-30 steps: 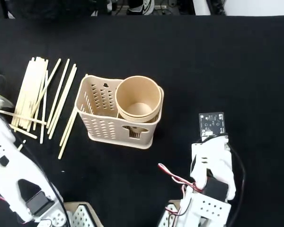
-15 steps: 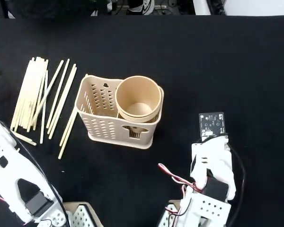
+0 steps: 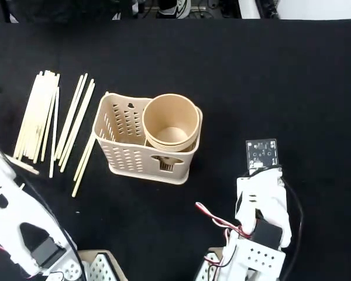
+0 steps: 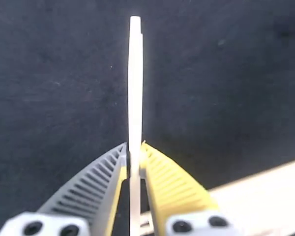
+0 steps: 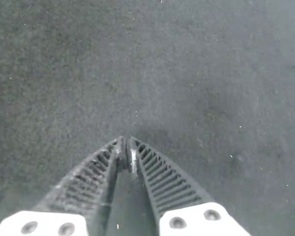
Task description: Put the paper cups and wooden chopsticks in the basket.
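Left wrist view: left jaws pinched narrow on a wooden chopstick, one or a pair cannot be told, which juts straight out past the tips over the black surface. Right wrist view: right jaws closed tip to tip w/ nothing btwn them, over bare surface. High view: left arm sits at the near-left corner, the held stick at its far end, just beside the near ends of the loose chopsticks. These lie fanned in a pile left of the basket, w/ a few singles btwn pile and basket, one close along its left wall. Basket stands upright approx mid-surface, stacked paper cups nested in its right compartment. Right arm sits near-right, well apart from basket.
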You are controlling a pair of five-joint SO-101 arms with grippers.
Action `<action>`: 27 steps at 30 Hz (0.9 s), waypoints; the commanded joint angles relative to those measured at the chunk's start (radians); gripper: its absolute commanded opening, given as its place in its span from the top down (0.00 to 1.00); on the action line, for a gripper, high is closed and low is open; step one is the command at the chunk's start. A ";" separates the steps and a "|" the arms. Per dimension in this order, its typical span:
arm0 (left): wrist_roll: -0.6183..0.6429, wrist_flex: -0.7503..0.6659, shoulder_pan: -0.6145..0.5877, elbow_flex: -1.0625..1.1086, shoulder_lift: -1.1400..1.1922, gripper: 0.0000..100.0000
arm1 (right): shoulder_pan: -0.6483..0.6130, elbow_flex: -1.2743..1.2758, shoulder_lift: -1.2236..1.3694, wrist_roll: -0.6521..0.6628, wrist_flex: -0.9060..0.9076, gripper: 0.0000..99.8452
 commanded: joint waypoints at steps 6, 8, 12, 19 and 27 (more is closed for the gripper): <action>0.005 0.006 0.022 0.568 -0.786 0.97 | -0.011 -0.004 -0.074 0.011 0.006 0.99; 0.003 0.003 0.051 0.690 -0.954 0.97 | -0.011 -0.004 -0.074 0.011 0.006 0.99; 0.000 -0.002 0.171 0.835 -1.240 0.97 | -0.011 -0.004 -0.074 0.011 0.006 0.99; -0.083 -0.129 0.499 1.009 -1.666 0.97 | -0.011 -0.004 -0.074 0.011 0.006 0.99; -0.083 -0.493 0.779 1.409 -2.097 0.97 | -0.018 -0.004 -0.074 0.003 0.012 0.99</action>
